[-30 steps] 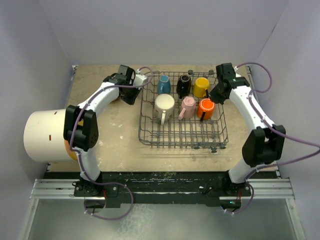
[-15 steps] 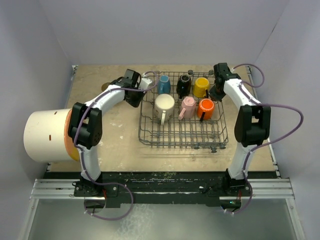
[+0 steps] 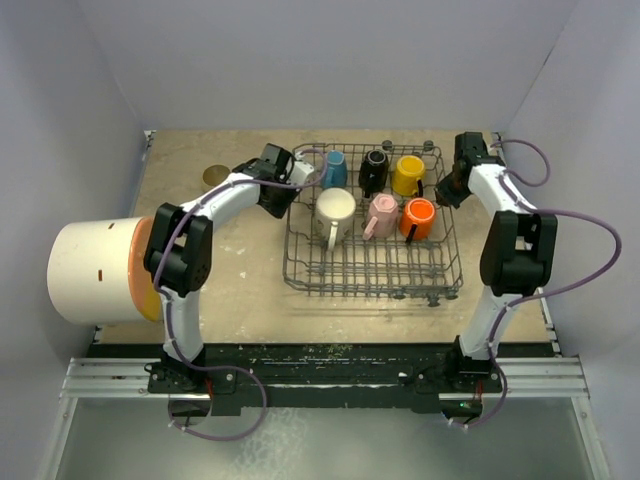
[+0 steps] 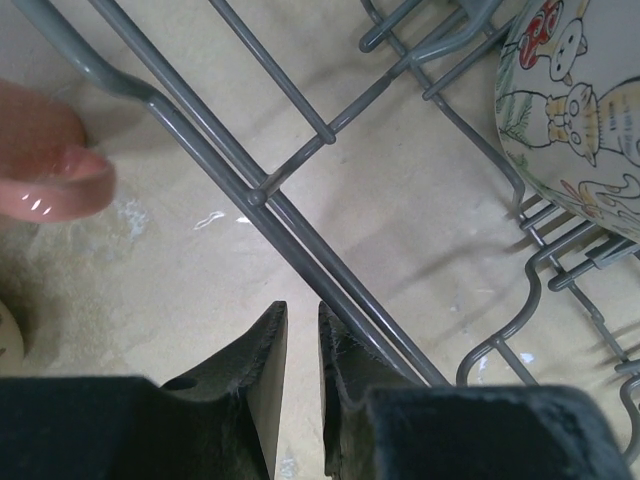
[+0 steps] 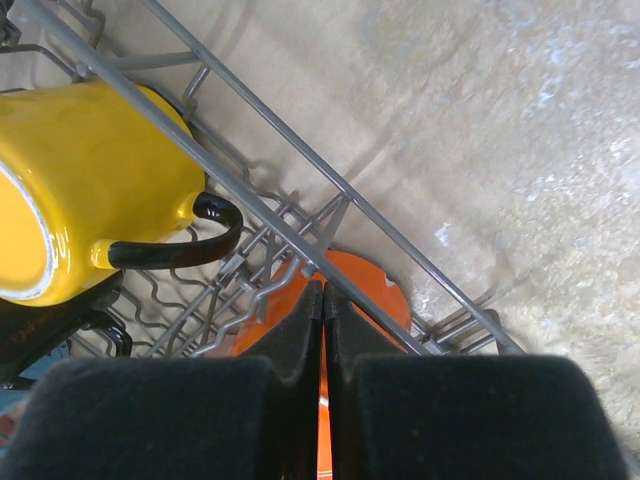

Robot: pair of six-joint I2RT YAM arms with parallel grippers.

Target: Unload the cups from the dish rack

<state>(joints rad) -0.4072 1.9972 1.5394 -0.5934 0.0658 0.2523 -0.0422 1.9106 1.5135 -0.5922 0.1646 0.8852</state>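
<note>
My right gripper (image 5: 322, 300), fingers together and empty, sits at the dish rack's (image 3: 372, 270) far-right rim, orange mug (image 3: 416, 215) just inward, nearest me.

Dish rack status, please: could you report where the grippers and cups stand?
Left gripper nearly shut, empty, outside the dish rack. Right gripper shut, empty, over the rim. Six cups racked, yellow cup nearest.

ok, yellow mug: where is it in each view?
Top external: yellow mug in the far right corner of the dish rack, beside the black mug.
Left wrist: not in view.
Right wrist: yellow mug at left, black handle pointing right.
Shared landmark: the grey rack wires.
</note>
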